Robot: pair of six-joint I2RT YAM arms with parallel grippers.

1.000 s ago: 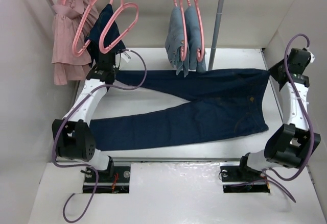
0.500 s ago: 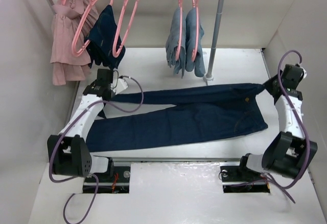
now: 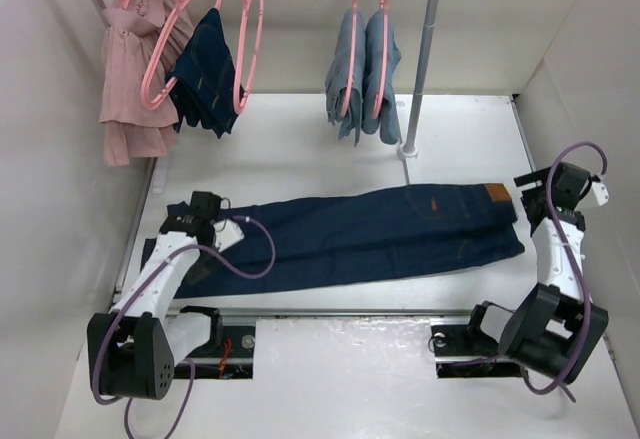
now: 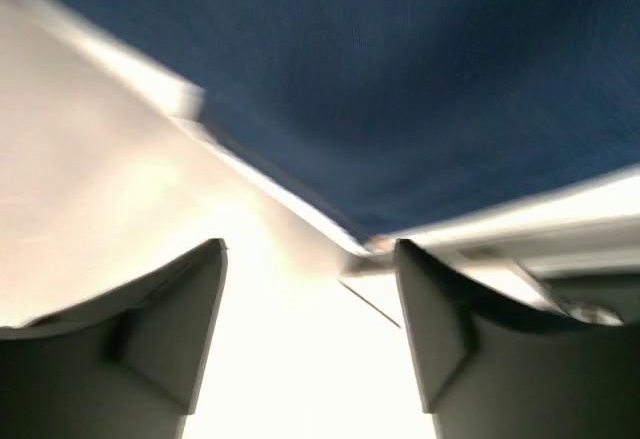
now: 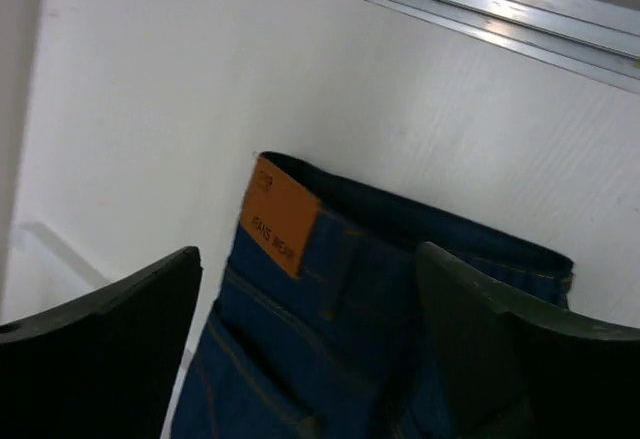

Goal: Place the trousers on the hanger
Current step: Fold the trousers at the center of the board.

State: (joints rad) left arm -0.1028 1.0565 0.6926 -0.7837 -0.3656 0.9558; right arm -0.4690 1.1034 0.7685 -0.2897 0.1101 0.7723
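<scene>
Both grippers have their jaws spread with nothing between them: the left gripper [image 4: 308,249] is at the left leg ends of the trousers [image 3: 380,234], and the right gripper [image 5: 308,254] is over the waistband at the right, where the tan label [image 5: 280,214] faces up. These dark navy trousers lie folded lengthwise across the white table [image 3: 300,129]. Well apart from them, the pink hanger [image 3: 255,37] hangs at the far left, just left of a smaller navy garment [image 3: 205,74].
</scene>
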